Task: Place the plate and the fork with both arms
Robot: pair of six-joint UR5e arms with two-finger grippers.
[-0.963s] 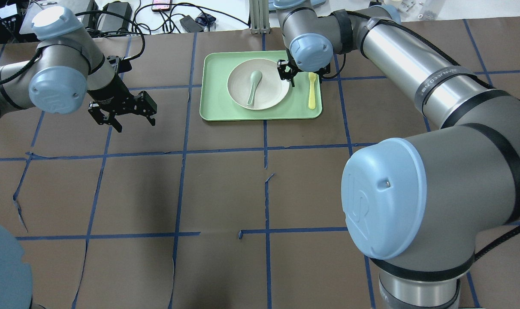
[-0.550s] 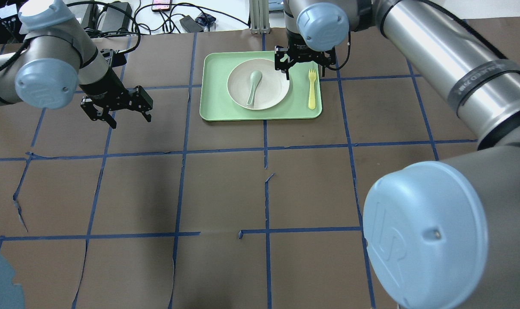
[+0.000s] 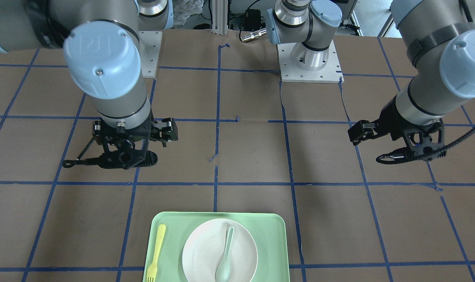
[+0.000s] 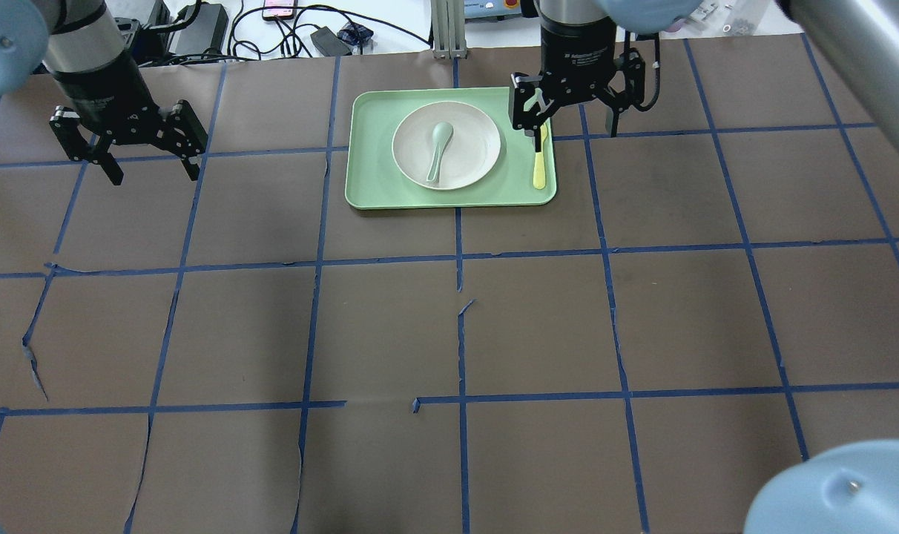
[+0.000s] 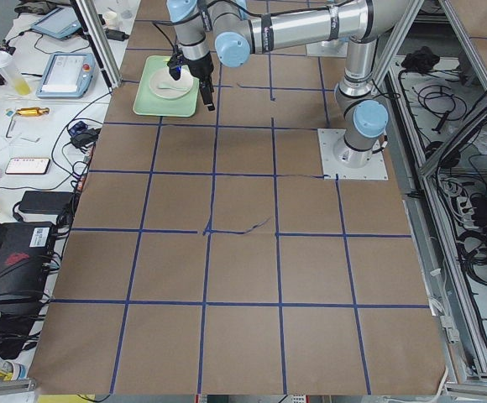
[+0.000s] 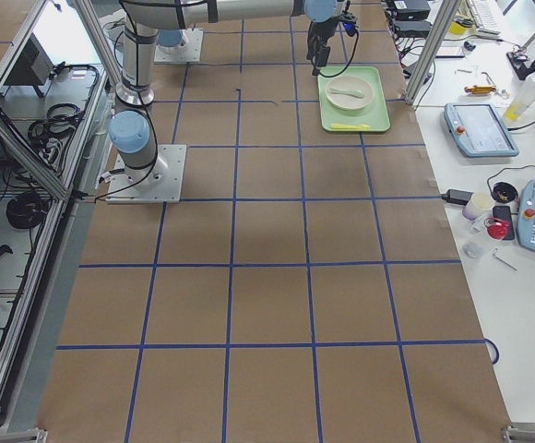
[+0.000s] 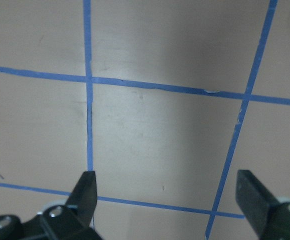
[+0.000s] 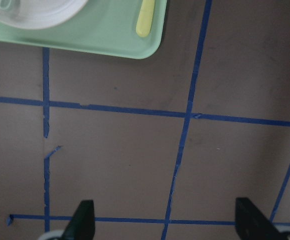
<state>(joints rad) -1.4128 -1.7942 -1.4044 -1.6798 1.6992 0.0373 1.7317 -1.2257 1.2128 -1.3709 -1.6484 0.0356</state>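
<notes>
The off-white plate (image 4: 473, 141) lies in a mint-green tray (image 4: 368, 185) at the far middle of the table, with a grey-green spoon (image 4: 438, 152) in it. The pale-yellow fork (image 4: 539, 167) lies on the tray to the plate's right. They also show in the front view: plate (image 3: 202, 250), fork (image 3: 156, 250). My right gripper (image 4: 572, 130) is open and empty, held high over bare table in front of the tray's right part. Its wrist view shows the fork's handle (image 8: 146, 17) far below. My left gripper (image 4: 154, 174) is open and empty, high over bare table far left of the tray.
The brown table carries a blue tape grid (image 4: 460, 256). Cables and devices (image 4: 294, 30) lie past the far edge. The arms' base plates (image 3: 308, 66) stand at the robot's side. A big elbow joint (image 4: 842, 489) fills the overhead view's lower right corner.
My right gripper rose and moved back from the tray, toward me, to above bare table. My left gripper moved left and away from the tray. Both stayed open.
</notes>
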